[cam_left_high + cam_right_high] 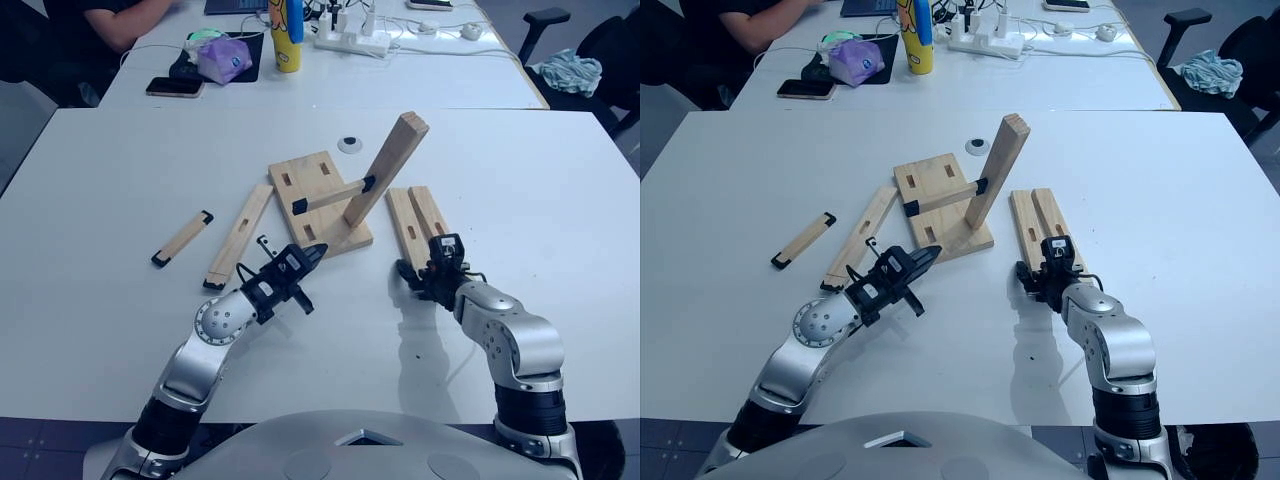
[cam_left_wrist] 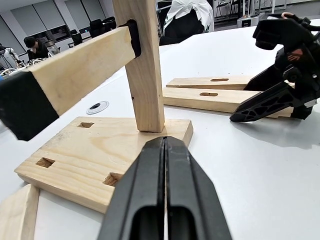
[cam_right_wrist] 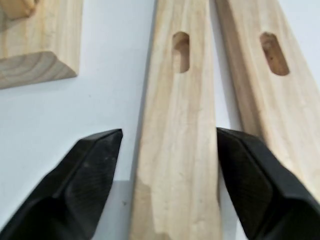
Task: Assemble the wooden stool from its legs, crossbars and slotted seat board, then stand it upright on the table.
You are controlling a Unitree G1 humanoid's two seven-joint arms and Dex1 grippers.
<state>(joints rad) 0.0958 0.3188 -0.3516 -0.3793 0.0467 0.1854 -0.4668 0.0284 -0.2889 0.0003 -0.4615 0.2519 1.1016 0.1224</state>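
The slotted seat board (image 1: 318, 196) lies flat mid-table. One leg (image 1: 387, 167) stands tilted in it, and a black-capped crossbar (image 1: 330, 194) juts from that leg. Two more legs (image 1: 418, 219) lie side by side right of the board; another leg (image 1: 241, 233) and a short crossbar (image 1: 182, 238) lie to its left. My left gripper (image 1: 308, 255) is shut and empty, just short of the board's near edge (image 2: 150, 150). My right gripper (image 3: 167, 165) is open, its fingers either side of the near end of one lying leg (image 3: 177, 140).
A round grommet (image 1: 349, 144) sits in the table behind the board. The far table holds a yellow bottle (image 1: 287, 35), a phone (image 1: 175, 87), a power strip (image 1: 352, 41) and cables. A person sits at its far left corner.
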